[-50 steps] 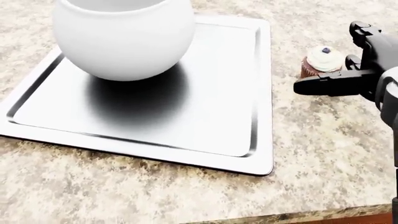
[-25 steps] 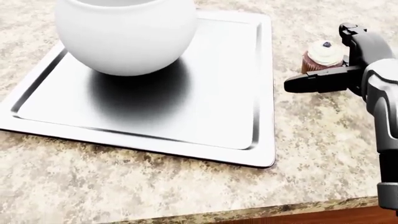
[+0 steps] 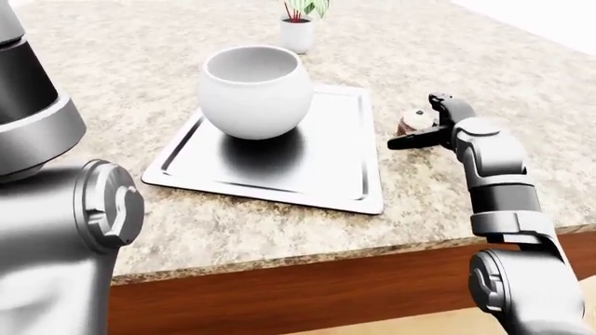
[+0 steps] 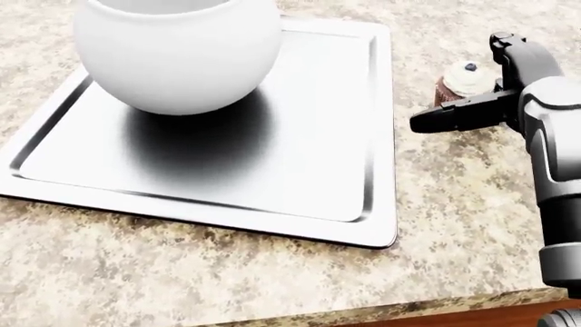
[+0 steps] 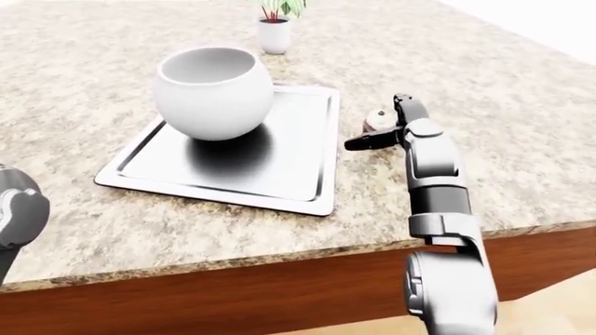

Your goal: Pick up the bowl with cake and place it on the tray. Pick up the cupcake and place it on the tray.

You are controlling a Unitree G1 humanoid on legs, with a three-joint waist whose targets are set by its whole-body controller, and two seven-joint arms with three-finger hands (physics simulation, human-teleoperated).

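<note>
Cupcake ringed by open fingers, beside the tray's right rim

Small brown-cased cupcake with white frosting and a dark topping (image 4: pixel 465 80) standing on the speckled granite worktop (image 4: pixel 454 225), just off the right rim of the flat silver metal tray (image 4: pixel 300 170), toward its far right corner. Large round white bowl (image 4: pixel 177 51) already seated on the tray's far left part; contents not visible from these angles. Right hand (image 4: pixel 477 85) spread open about the cupcake, one dark finger (image 4: pixel 449 117) stretched along its near side, another curled past its far side, nothing gripped yet. Left hand out of sight. Risk from here: closing off-centre could tip or squash the soft frosting, or nudge the cupcake sideways against the tray's raised lip
</note>
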